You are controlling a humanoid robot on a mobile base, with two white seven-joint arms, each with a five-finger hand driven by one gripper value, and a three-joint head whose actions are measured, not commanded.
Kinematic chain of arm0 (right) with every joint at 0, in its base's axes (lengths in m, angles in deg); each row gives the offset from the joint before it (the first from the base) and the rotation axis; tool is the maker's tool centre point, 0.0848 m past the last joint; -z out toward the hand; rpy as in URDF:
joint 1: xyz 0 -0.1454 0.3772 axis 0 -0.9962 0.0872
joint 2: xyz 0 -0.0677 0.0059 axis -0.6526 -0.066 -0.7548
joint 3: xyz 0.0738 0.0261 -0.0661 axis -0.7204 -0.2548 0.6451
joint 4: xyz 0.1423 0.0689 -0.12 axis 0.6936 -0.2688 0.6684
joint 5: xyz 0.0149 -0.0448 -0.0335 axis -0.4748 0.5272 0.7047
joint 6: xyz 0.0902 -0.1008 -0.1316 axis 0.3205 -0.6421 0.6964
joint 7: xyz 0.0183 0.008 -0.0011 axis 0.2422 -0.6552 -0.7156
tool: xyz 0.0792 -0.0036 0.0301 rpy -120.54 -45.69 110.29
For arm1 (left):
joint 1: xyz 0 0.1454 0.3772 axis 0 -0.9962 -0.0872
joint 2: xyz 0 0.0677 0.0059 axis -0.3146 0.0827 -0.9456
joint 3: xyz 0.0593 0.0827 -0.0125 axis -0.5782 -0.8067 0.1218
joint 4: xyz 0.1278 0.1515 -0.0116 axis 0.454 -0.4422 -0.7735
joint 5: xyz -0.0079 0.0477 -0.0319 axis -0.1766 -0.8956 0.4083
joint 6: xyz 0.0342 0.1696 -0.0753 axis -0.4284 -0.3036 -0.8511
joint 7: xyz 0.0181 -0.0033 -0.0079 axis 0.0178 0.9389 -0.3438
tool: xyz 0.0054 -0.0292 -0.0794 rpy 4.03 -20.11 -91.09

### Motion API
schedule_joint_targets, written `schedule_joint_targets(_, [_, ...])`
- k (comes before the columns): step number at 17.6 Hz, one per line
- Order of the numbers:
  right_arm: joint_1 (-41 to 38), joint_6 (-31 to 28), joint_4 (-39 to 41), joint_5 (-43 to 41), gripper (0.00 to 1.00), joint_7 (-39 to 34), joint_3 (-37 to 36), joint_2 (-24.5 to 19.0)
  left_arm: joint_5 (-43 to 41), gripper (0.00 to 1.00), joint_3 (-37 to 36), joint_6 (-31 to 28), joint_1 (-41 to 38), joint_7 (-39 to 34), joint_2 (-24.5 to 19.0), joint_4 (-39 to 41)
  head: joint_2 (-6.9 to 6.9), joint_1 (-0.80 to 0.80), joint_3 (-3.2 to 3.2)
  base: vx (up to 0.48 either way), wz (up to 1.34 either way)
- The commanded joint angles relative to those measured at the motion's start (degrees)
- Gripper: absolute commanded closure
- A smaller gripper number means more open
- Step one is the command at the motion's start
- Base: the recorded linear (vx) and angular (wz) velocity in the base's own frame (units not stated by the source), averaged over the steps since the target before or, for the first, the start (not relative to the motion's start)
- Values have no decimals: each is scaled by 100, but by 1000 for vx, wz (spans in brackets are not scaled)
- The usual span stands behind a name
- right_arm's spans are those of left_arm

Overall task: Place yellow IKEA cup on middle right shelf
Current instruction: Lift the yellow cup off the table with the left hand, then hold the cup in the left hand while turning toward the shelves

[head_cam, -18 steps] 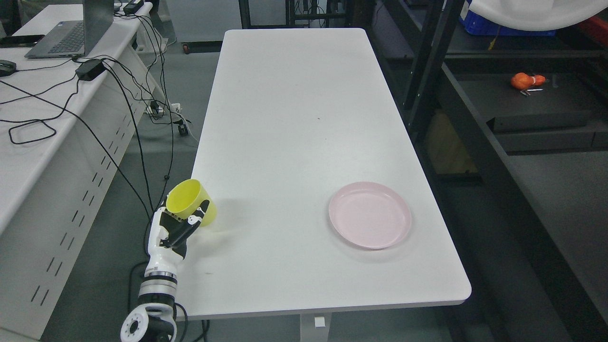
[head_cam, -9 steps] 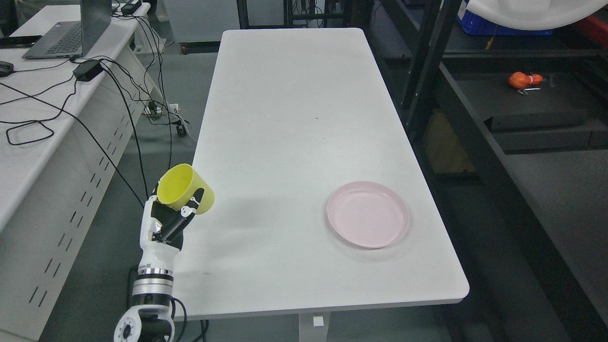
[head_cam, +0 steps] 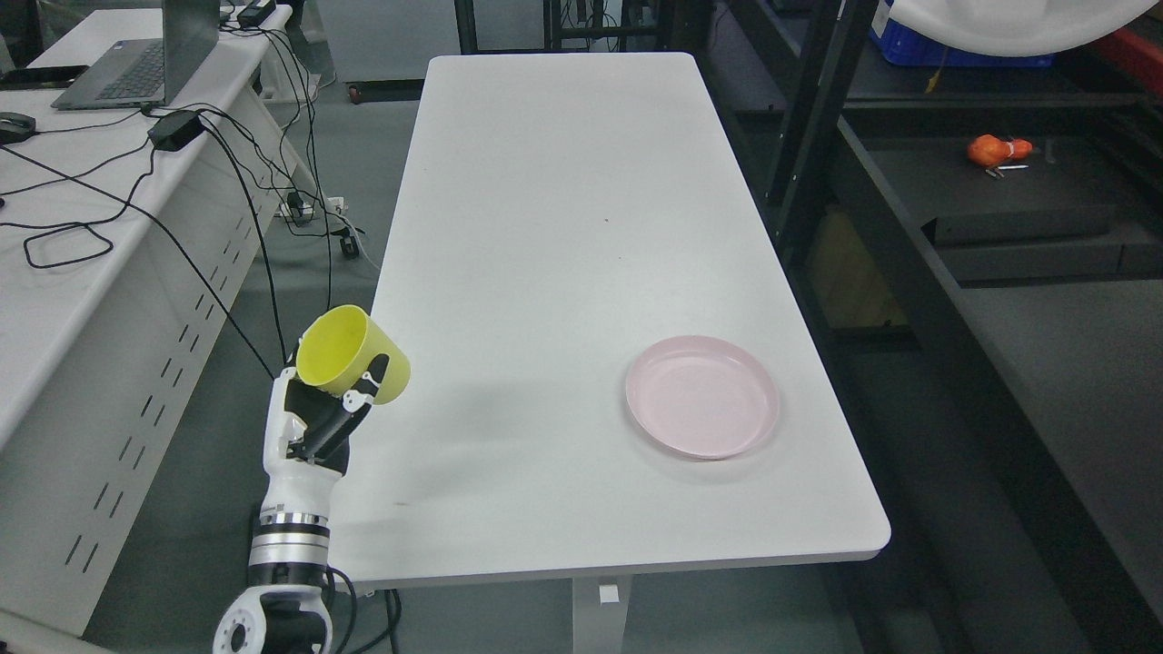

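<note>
The yellow cup (head_cam: 350, 352) is held tilted above the left edge of the white table (head_cam: 554, 227), its open mouth facing up and to the left. My left hand (head_cam: 318, 413) is shut on it from below, fingers wrapped around its wall, with the arm rising from the lower left. The black shelf unit (head_cam: 918, 263) stands to the right of the table, with its dark shelf boards at the right of the picture. My right arm does not show.
A pink plate (head_cam: 701, 396) lies on the table's near right part. An orange object (head_cam: 990, 149) rests on a shelf board at the far right. A side desk (head_cam: 54, 272) at the left carries a laptop (head_cam: 136, 64) and several hanging cables.
My left hand has lifted the cup and carried it slightly left. The whole picture has also shifted a little, so the camera has moved.
</note>
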Motion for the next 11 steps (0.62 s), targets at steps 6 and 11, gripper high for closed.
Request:
schedule_joint_targets(6, [-79, -4, 0, -141, 0, -4, 97, 100, 4, 100, -205, -33, -35, 0, -100, 169, 0, 0, 0, -91, -8])
schedule_joint_targets(11, [-79, -4, 0, -141, 1, -4, 97, 100, 4, 100, -284, -33, -78, -9, -100, 169, 0, 0, 0, -120, 11])
